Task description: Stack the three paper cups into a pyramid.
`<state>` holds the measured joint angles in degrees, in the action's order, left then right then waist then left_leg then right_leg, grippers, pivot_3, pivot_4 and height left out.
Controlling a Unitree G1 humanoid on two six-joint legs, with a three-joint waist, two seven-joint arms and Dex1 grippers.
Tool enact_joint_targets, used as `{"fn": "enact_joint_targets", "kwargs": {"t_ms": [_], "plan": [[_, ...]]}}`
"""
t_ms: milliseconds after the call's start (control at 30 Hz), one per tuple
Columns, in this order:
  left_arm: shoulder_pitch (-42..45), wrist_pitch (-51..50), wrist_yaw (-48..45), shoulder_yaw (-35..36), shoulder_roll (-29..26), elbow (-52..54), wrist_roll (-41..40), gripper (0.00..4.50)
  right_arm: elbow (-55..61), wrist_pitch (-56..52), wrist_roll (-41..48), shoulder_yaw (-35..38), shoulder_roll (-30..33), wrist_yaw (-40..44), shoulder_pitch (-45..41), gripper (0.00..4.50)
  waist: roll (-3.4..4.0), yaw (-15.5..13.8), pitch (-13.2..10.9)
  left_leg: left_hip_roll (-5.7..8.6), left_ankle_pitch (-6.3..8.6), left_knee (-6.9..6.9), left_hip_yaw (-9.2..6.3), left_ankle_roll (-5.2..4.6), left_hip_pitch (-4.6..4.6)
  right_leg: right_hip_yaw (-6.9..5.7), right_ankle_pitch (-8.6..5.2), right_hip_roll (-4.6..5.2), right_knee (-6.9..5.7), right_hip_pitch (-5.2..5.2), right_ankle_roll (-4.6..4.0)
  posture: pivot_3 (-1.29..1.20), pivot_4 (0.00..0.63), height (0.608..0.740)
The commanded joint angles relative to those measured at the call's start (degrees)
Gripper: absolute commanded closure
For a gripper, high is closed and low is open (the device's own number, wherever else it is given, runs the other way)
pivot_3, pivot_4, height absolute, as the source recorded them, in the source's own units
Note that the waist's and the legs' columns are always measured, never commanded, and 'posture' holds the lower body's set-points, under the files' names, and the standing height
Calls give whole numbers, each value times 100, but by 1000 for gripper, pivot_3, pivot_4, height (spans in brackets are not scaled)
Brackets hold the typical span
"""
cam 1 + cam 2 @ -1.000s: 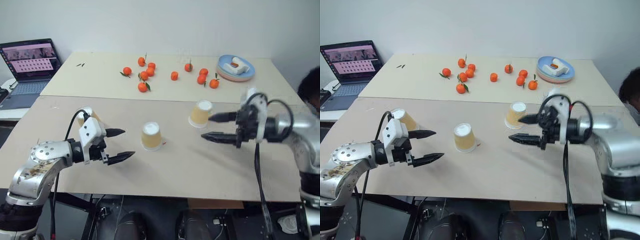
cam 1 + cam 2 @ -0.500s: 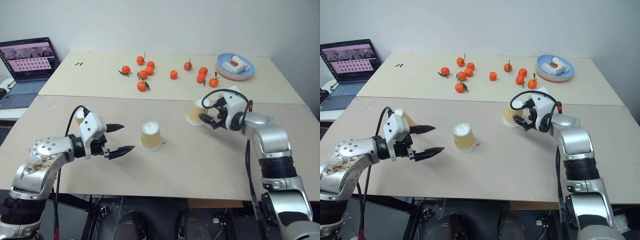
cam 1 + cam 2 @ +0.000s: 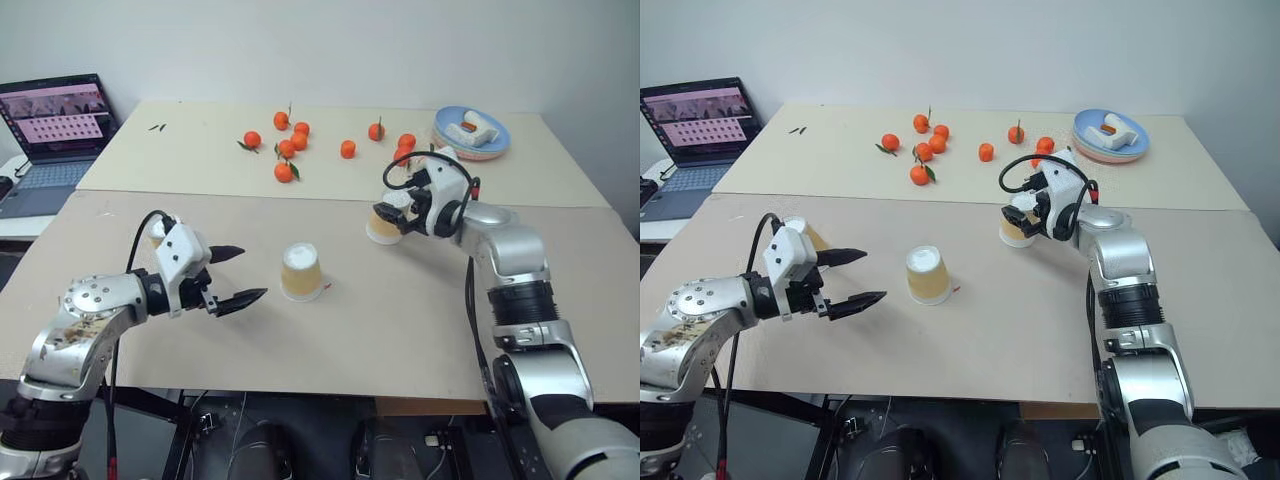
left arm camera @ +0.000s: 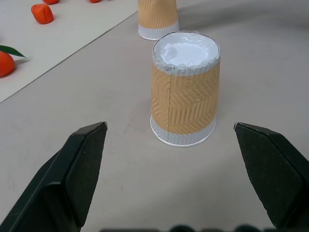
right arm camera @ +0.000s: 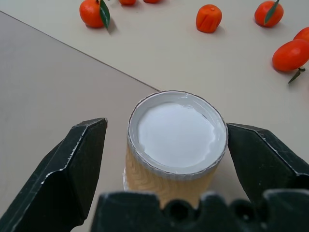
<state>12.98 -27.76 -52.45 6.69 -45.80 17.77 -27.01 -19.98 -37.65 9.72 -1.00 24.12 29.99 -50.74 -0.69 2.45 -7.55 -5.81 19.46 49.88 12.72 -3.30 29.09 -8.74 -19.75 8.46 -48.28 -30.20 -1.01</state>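
Currently I log 3 tan ribbed paper cups w/ white bases, all upside down on the beige table [image 3: 400, 330], none stacked: centre cup [image 3: 301, 273], right cup [image 5: 176, 145], left cup [image 3: 806, 236] behind my left arm. Right gripper [image 5: 166, 133]: fingers spread, straddling right cup, no contact seen. Left gripper [image 4: 181, 140]: spread, facing centre cup, apart. Orange tangerines [image 3: 288, 148] on far tabletop.

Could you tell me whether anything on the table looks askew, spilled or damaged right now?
Nothing stands out. The middle cup and the cup between the right claw's open fingers stand upside down and upright; the tangerines lie loose on the far table.
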Motion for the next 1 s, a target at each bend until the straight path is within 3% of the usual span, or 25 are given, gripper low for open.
{"fn": "enact_joint_targets", "kwargs": {"t_ms": [33, 133, 367, 733, 833, 1000], "plan": [[-16, 80, 41, 179, -58, 184, 3, 0, -99, 265, -40, 90, 24, 27, -221, 73, 0, 2, 0, 0, 0, 0, 0, 0, 0, 0, 0, 0, 0, 0, 0, 0, 150, 663], [-26, 79, 53, 195, -59, 189, -8, 0, -191, 327, -34, 93, 29, 38, -239, 73, 0, 8, 0, -1, 0, 1, 0, 0, 0, 0, 0, 0, -2, 0, 0, 0, 150, 663], [-44, 88, 44, 196, -54, 193, -13, 0, -212, 441, -49, 53, 37, 94, -235, 1804, 0, 11, 0, -1, 0, 0, 0, 0, 0, 0, 0, 0, -2, -1, 0, 0, 150, 663], [-39, 105, 25, 132, -43, 176, 19, 0, 249, 270, 160, 213, 277, 416, -153, 1811, 1, 3, -1, -1, 0, 0, 0, 0, 0, 1, 0, 0, -1, -1, 0, 0, 150, 663], [-48, 79, -6, 121, -60, 170, 6, 0, 1743, -368, 943, 216, 1266, 1905, 392, 1811, 8, -67, -6, 2, 0, 0, -4, 0, 8, -3, 0, 3, 2, -4, 0, 0, 150, 663], [40, 67, -9, 63, -39, 138, 20, 0, 2374, -410, 1307, -95, 1861, 2872, 931, 1811, 2, -30, -3, -4, 0, 0, -8, -1, -9, -4, 2, -3, 10, 16, -1, 0, 150, 663]]}}
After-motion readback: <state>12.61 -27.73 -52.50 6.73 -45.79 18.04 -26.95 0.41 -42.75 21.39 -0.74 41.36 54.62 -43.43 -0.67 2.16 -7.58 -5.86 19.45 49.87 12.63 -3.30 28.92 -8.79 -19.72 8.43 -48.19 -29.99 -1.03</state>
